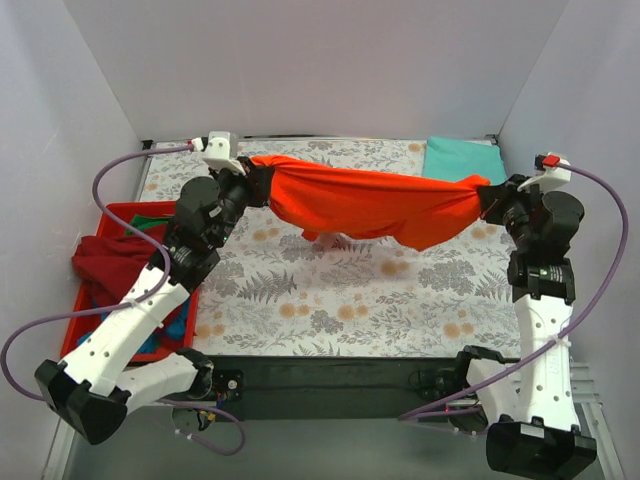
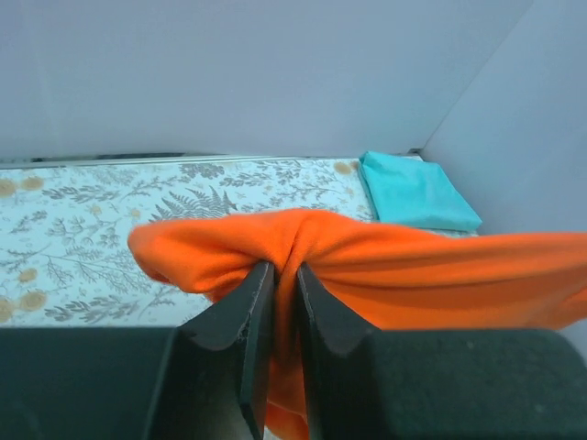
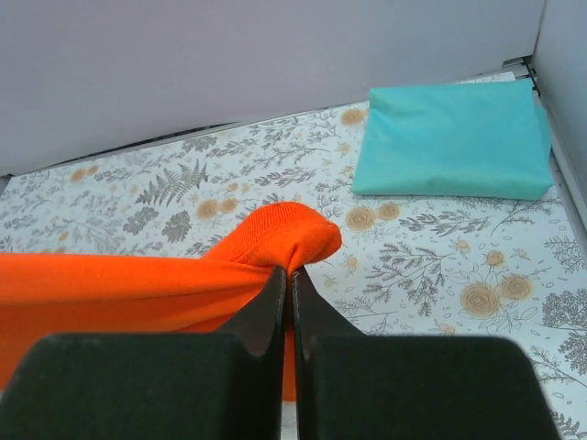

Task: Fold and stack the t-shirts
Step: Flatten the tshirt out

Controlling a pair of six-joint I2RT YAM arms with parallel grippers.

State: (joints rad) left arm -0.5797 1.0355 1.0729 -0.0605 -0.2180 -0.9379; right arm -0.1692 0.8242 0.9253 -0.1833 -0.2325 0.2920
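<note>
top external view: the orange-red t-shirt (image 1: 370, 205) hangs stretched between the two arms above the far half of the table (image 1: 330, 310), sagging in the middle; whether its lowest fold touches the table is unclear. the left fingers (image 2: 240, 335) are pressed together on a bunched fold at the shirt's left end, and the right fingers (image 3: 264, 316) pinch a rolled edge at its right end. a folded mint-teal t-shirt (image 1: 462, 158) lies in the far right corner. a maroon shirt (image 1: 105, 262) spills over the red tray (image 1: 112, 212) at the left, with green and blue cloth beside it. the orange-red t-shirt looks light, soft and limp, so it will likely droop and bunch wherever it is unsupported. gripping two opposite ends with the cloth taut should help it lie flat. such thin pinches might slip.
</note>
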